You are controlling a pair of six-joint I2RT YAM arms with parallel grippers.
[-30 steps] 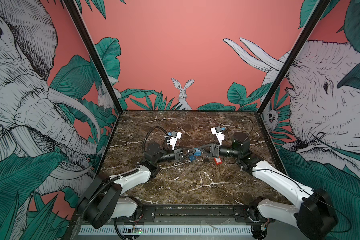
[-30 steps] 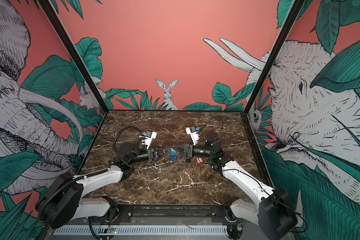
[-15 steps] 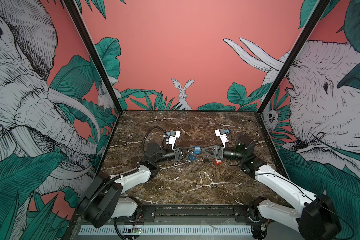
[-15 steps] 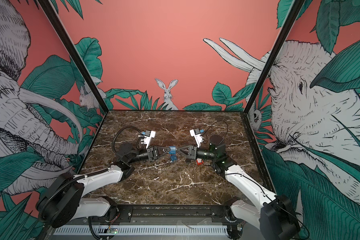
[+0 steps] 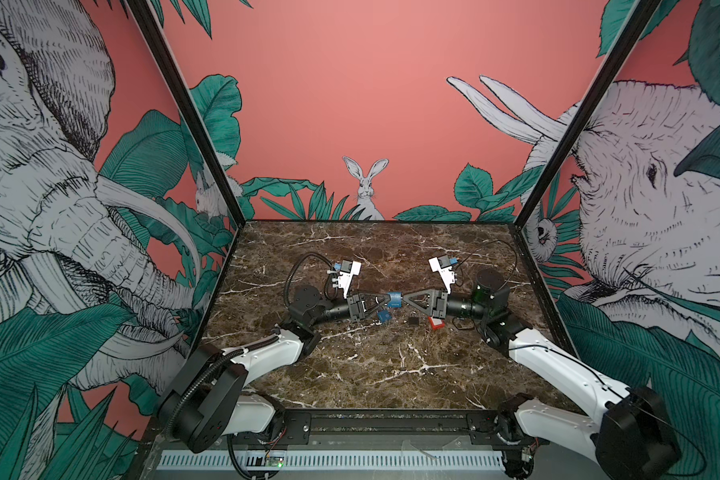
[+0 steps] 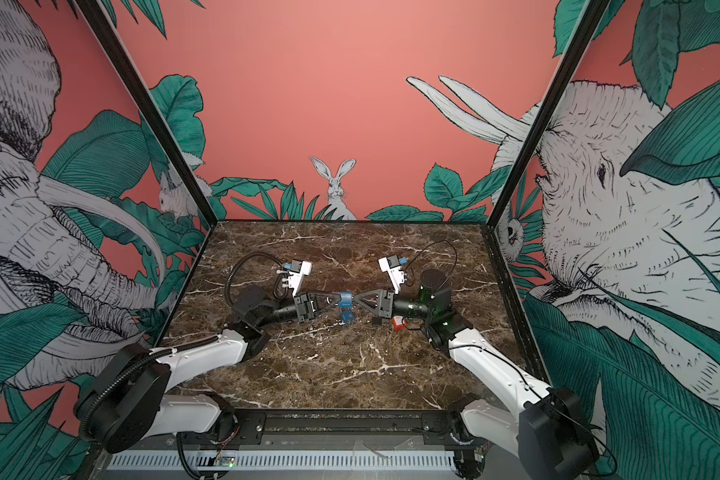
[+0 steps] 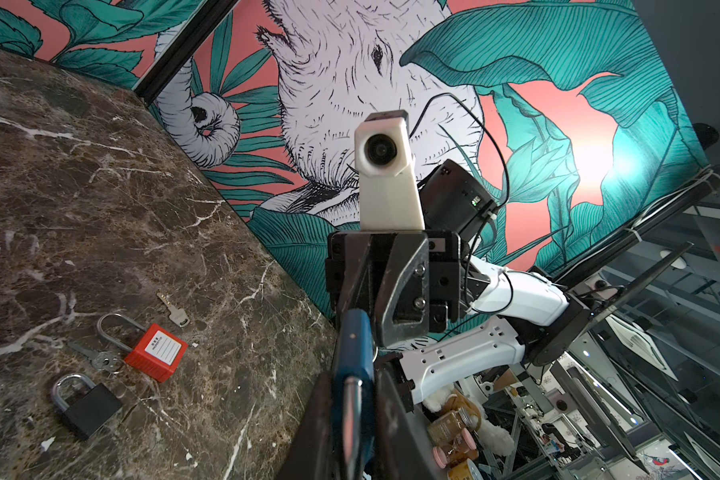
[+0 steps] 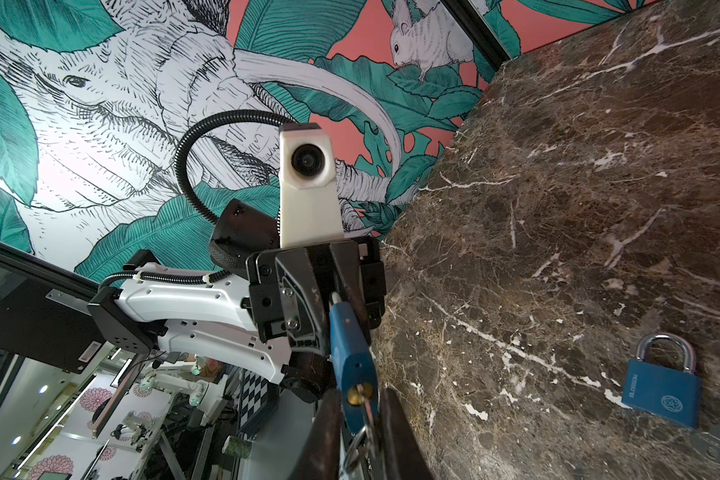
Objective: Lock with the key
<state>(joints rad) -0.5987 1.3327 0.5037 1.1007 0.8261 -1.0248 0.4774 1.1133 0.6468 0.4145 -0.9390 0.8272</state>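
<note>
Right fingers [image 5: 409, 300] closing on key [image 8: 364, 405]; marble tabletop [image 5: 371, 374], mural walls [image 5: 350, 104].

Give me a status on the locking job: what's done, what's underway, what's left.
Done: the left gripper holds a blue padlock in the air, and the key sits in its keyhole. In hand: the right gripper is closing on that key. Left: turning the key and letting go. Whether the padlock is already snapped shut cannot be told from these views.

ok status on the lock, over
Left gripper shut on blue padlock, held aloft. Right gripper closing on key in its keyhole. Nothing in the way.
</note>
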